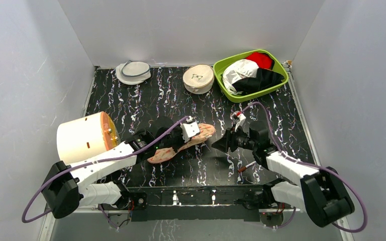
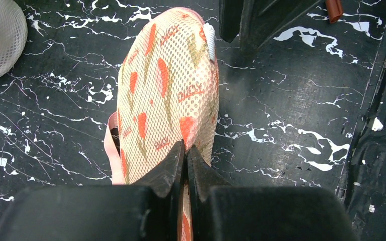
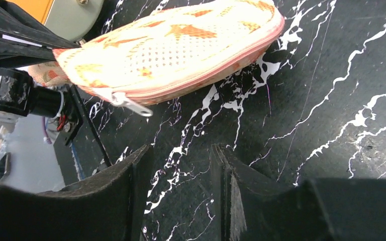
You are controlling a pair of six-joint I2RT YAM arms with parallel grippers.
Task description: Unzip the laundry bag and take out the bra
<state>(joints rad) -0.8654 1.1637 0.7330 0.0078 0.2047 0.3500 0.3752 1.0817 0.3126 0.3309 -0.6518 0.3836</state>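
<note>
Left gripper (image 2: 186,153) jaws closed, pinching a fold of the laundry bag (image 2: 166,90), with a strip of printed fabric showing between the two fingers. The bag runs straight ahead from those jaws, held up above the black marbled table (image 1: 171,100). Right gripper (image 3: 181,150) jaws apart and holding nothing, low over the table. The bag's rounded end (image 3: 181,45) is just ahead of them and apart. The metal zip pull (image 3: 133,106) hangs off the bag's seam just ahead of the left-hand finger, not touching it. The zip looks closed along the visible edge. In the top view the bag (image 1: 183,143) sits between the two grippers, left gripper (image 1: 175,143) on it and right gripper (image 1: 220,143) just beside its end. Mesh pouch (image 2: 0,40) is well off to the left of the left jaws.
</note>
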